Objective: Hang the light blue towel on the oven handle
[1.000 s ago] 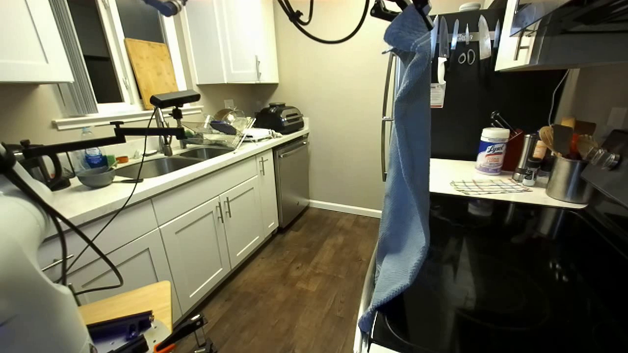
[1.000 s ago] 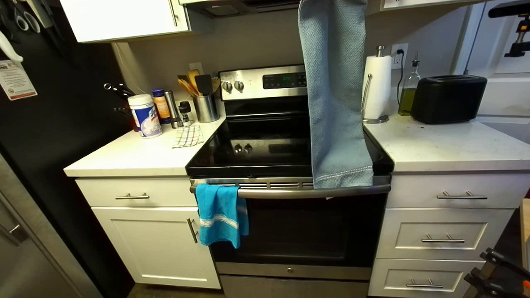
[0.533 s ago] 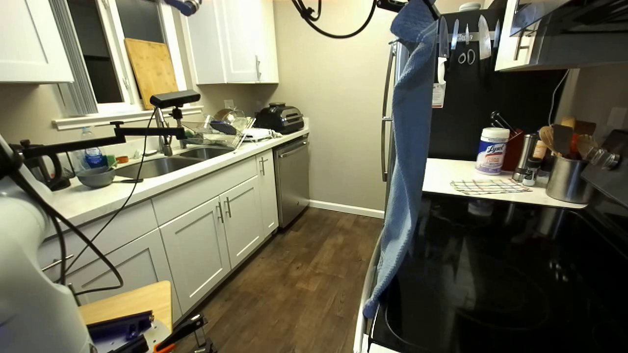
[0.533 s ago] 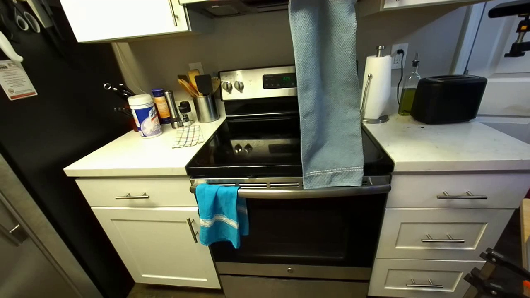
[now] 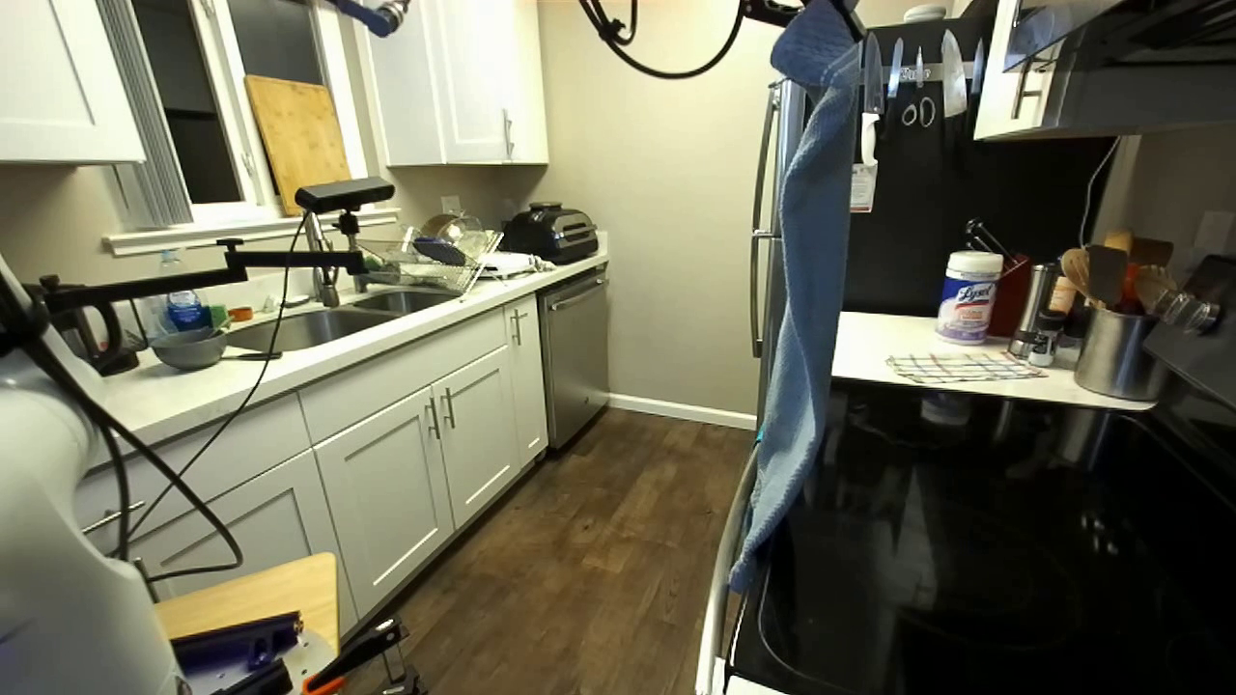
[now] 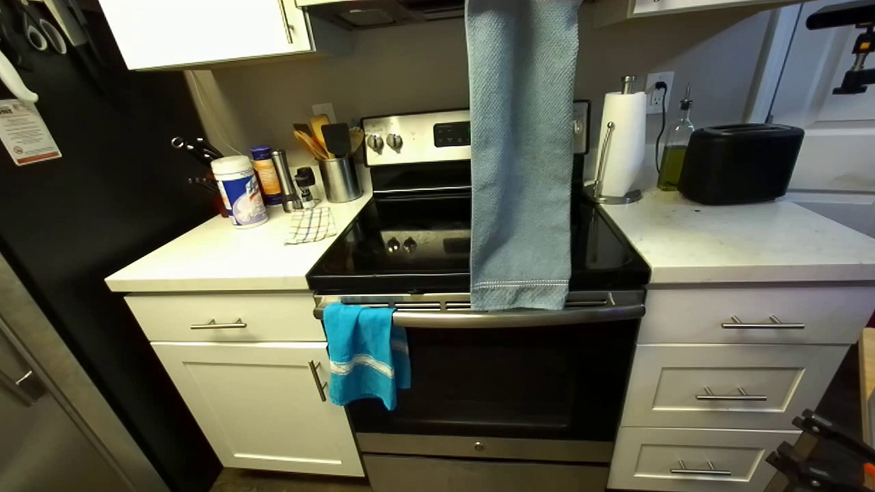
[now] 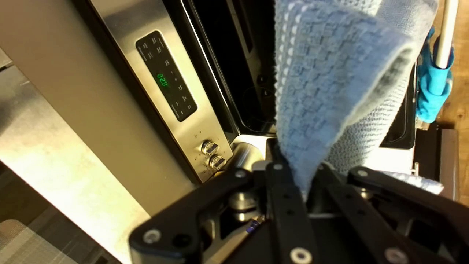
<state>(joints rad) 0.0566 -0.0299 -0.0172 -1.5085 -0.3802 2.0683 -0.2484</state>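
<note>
The light blue towel (image 6: 523,157) hangs lengthwise from my gripper over the cooktop's front part in both exterior views (image 5: 811,251). My gripper (image 7: 300,170) is shut on a gathered upper part of it; a folded flap stands above the fingers in the wrist view (image 7: 322,73). In an exterior view the gripper (image 5: 850,19) shows only partly at the top edge. The oven handle (image 6: 437,320) runs across the range front and shows in an exterior view (image 5: 716,589) and the wrist view (image 7: 447,33). The towel's lower hem reaches the handle's level; I cannot tell whether they touch.
A bright blue cloth (image 6: 362,355) with a white stripe hangs on the handle's left part. A utensil holder (image 6: 340,179) and wipes tub (image 6: 239,191) stand left of the range. Paper towels (image 6: 622,143) and a black toaster (image 6: 742,164) stand right of it.
The towel has moved left along the range front in an exterior view, baring more of the handle's right part. Its swaying has lessened and it hangs straighter. The grip has not changed.
</note>
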